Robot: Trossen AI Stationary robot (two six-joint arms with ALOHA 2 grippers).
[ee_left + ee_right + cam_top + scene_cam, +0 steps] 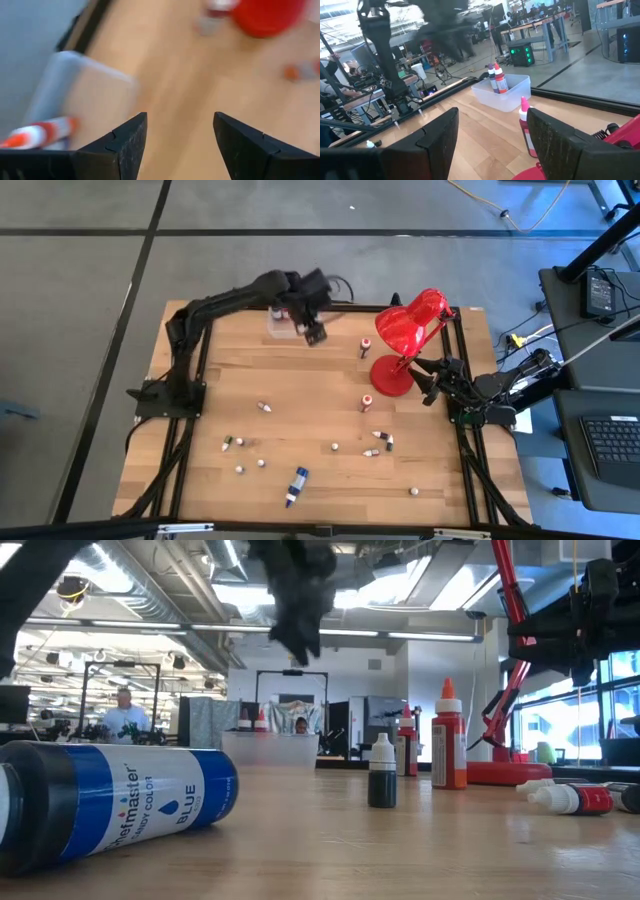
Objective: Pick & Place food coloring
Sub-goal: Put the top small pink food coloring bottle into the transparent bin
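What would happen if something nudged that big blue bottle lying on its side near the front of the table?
The blue bottle would probably roll, since it is round and lies on its side on the smooth wooden table. Its label looks glossy, so it may be slippery to grip. It appears to be rigid plastic, unlikely to break.

box [283, 326]: far edge of surface [240, 380], two bottles [497, 81] inside
lamp [405, 340]: right of box
blue bottle [296, 485]: near edge

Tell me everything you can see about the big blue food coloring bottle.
The blue bottle lies on its side on the wooden table, near the front edge, apart from the smaller bottles. Its blue label has a white band reading Chefmaster candy color, blue, with a droplet mark. From above it is blue with a white end. Nothing touches it but the table.
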